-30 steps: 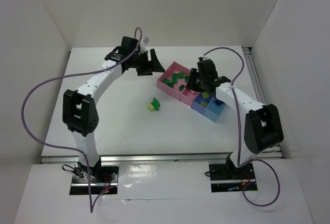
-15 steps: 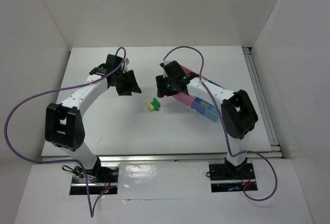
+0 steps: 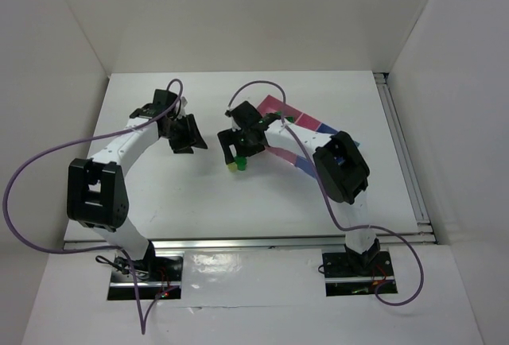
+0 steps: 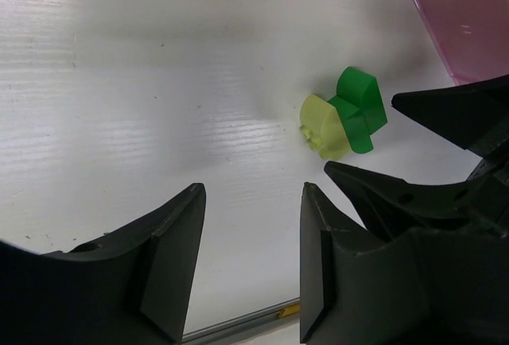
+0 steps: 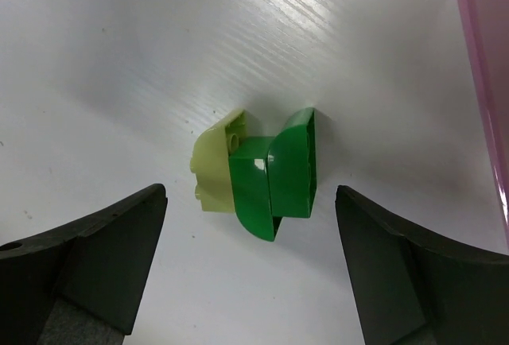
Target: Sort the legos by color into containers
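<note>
Right tool (image 5: 250,198): wide, empty.
Left tool (image 4: 250,238): half-open, empty.
Risk: we grab dark green plastic brick (image 5: 278,170) plus pale yellow-green plastic brick (image 5: 211,174) touching at 9 o'clock.

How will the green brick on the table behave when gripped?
The glossy green curved plastic brick looks rigid and light, so probably won't deform. Its smooth curved face may slip. It touches the pale yellow-green plastic brick, which might come along or get nudged.

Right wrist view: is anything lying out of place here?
Yes. A green brick and a pale yellow brick lie touching on the table, outside the pink container, not yet sorted.
</note>
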{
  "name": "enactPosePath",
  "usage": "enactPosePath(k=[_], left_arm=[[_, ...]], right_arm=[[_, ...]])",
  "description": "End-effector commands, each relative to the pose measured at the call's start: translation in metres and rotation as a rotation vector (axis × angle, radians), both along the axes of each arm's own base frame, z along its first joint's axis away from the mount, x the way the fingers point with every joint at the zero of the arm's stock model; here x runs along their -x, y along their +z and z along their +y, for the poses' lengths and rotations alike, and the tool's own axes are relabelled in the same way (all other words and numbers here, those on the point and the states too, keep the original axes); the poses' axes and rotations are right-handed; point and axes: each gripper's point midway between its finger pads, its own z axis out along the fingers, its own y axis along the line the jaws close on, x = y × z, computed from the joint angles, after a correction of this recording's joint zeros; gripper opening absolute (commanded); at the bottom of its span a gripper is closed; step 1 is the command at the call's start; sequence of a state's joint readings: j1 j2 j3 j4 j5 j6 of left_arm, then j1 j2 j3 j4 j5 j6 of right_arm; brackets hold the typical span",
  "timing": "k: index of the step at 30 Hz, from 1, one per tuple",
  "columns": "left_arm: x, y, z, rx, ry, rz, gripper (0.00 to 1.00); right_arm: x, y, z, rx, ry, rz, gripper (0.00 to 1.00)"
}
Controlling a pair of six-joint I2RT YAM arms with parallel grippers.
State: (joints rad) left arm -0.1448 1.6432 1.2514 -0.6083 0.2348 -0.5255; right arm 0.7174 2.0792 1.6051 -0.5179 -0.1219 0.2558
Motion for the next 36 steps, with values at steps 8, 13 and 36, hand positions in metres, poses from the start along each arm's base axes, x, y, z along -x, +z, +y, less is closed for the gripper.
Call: enactPosePath(k=[8,13,36], left_arm=[[0.003,0.005,0.001,0.050,-0.003,-0.008,0.57],[0.001,0.005,0.006,0.042,0.012,-0.009,0.57],[-0.011,0.012,0.014,0.097,0.032,-0.014,0.69]], right_arm=[[0.029,0.009,0.027,-0.095,0.182,0.065,0.91],[0.055,0.034,0.041,-0.233,0.302,0.120,0.86],[0.025,0.005,0.019,-0.045,0.105,0.085,0.92]])
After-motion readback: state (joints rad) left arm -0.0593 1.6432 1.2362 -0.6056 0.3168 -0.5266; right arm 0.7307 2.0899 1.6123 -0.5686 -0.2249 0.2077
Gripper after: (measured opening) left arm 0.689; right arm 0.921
